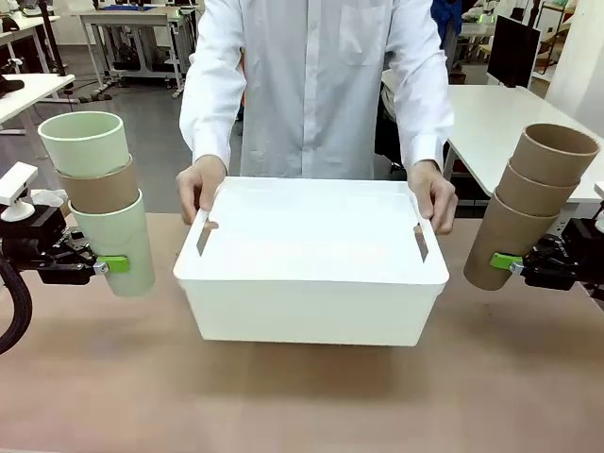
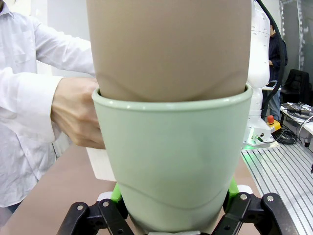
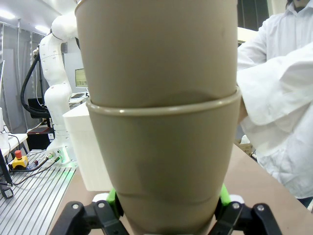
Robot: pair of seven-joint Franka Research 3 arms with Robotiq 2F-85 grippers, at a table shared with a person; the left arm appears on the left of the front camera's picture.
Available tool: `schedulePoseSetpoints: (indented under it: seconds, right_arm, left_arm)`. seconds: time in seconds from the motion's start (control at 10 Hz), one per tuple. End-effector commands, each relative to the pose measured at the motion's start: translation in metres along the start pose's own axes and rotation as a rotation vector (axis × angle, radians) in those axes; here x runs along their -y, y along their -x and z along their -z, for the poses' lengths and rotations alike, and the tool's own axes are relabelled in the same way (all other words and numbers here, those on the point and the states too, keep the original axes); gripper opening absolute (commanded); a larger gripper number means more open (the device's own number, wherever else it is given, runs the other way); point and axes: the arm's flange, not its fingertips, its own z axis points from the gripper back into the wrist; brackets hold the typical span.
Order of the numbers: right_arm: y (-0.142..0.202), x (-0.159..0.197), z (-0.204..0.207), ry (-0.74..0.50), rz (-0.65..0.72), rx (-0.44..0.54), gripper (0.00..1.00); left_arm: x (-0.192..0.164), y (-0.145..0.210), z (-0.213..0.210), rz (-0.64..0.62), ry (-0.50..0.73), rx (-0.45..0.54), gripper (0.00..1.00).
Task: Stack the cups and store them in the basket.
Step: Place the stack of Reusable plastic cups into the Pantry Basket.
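basket (image 1: 311, 316) between left stack (image 1: 102, 193) and right stack (image 1: 527, 209)

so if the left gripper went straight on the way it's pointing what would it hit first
Carrying its cup stack, the left gripper would probably meet the basket side wall first, just below the person's hand gripping that end; depth is hard to judge.

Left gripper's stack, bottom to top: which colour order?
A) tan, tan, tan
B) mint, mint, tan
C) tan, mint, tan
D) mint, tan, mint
D: the left gripper clamps the bottom mint cup, the tan cup nests in it, the top mint cup in that.
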Motion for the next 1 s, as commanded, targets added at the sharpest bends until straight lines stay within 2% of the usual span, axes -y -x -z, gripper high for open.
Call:
schedulePoseSetpoints:
  seconds: [0.0,0.9]
  right_arm:
    - [-0.0041,0.0001,0.0001,0.001,-0.007,0.007,0.85]
    - [-0.0041,0.0001,0.0001,0.001,-0.007,0.007,0.85]
  left_arm:
    - [-0.0003,-0.0040,0.0006,0.008,0.003,0.006,0.85]
    - [-0.0003,-0.0040,0.0006,0.008,0.003,0.006,0.85]
